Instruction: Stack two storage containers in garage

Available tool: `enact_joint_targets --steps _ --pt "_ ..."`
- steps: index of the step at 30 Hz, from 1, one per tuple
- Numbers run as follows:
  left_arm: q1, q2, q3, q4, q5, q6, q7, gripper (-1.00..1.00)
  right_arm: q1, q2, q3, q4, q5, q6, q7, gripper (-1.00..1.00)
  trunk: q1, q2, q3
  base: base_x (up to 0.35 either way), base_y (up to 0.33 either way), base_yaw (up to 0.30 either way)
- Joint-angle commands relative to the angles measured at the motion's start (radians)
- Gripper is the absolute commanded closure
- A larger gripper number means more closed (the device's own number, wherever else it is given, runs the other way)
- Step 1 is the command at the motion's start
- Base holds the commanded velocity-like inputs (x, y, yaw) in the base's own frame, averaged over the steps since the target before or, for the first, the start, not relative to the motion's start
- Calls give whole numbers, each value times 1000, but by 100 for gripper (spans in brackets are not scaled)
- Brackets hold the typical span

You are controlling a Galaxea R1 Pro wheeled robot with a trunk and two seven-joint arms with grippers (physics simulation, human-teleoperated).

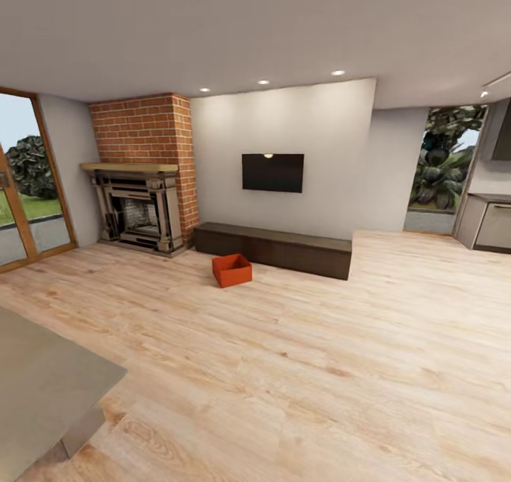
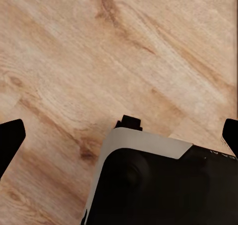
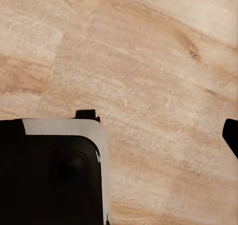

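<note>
While both fingers spread wide over plank floor, storage container beside bench edge.

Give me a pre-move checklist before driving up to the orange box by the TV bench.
1. Box located: ok. One orange box sits on the wood floor in front of the dark bench.
2. Second box located: not ok. Just one is in sight from the head view.
3. Path to box: ok. Bare planks lie between here and it; a grey table corner is near on the left.
4. Left gripper free: ok. Fingers wide apart, nothing between them.
5. Right gripper free: ok. One fingertip shows at the picture's edge.
6. Box empty: cannot tell. Too far to see inside.
</note>
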Motion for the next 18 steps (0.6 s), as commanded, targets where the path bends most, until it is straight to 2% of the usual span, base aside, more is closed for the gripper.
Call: enact_joint_targets --steps 1,18 --pt "-1 0 -6 1 8 -2 2 -100 -1 0 8 3 -7 -5 -1 -100 1 -1 -1 322 0 0" --pt "-1 0 -7 1 7 1 1 -100 -2 -1 8 3 -10 -9 -1 -100 1 -1 -1 322 0 0"
